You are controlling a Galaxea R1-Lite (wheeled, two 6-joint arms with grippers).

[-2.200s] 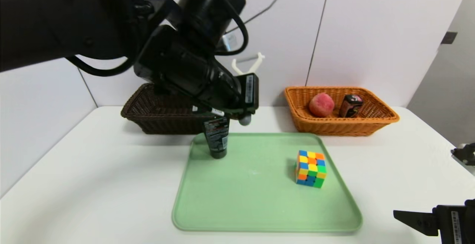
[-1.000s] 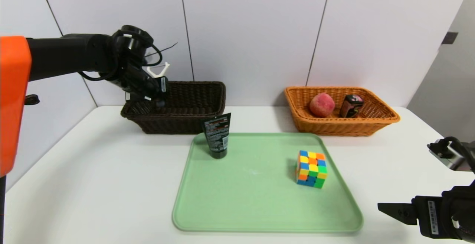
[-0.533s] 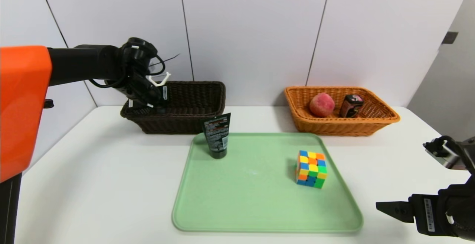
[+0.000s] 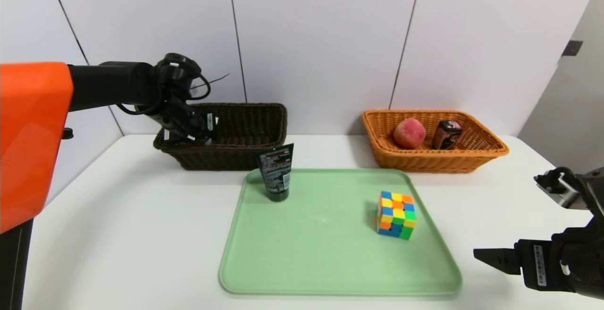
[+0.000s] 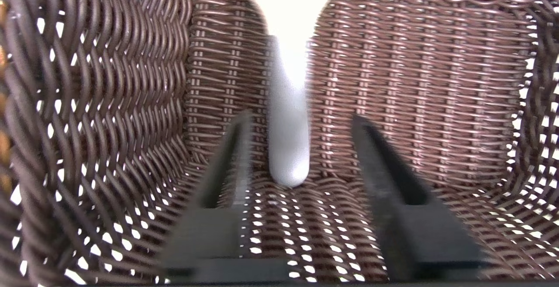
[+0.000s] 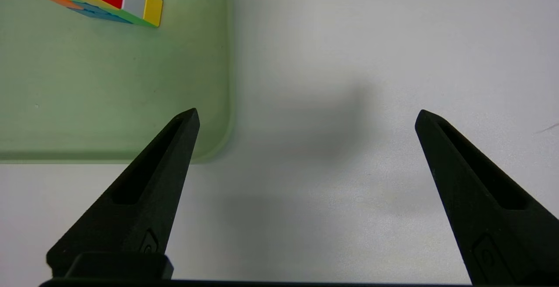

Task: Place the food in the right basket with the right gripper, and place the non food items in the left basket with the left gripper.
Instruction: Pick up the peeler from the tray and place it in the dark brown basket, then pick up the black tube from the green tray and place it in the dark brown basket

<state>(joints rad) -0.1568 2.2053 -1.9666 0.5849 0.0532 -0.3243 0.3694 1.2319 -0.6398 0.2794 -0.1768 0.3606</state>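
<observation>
The left gripper (image 5: 301, 125), jaws apart, grips nothing; the peeler (image 5: 288, 103) lies free between them inside the dark basket (image 4: 245, 133). The tube (image 4: 276, 172) and cube (image 4: 395, 214) sit on the tray (image 4: 330, 272). The right gripper (image 6: 305, 116) hangs wide open, empty.

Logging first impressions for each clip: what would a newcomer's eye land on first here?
Probably the bright puzzle cube on the pale green tray at mid-table, with the black tube standing at the tray's far left corner. Next, the left gripper dipped into the dark brown basket, where the wrist view shows the white peeler lying between its open fingers. The peach glows in the orange-tan basket at far right.
</observation>
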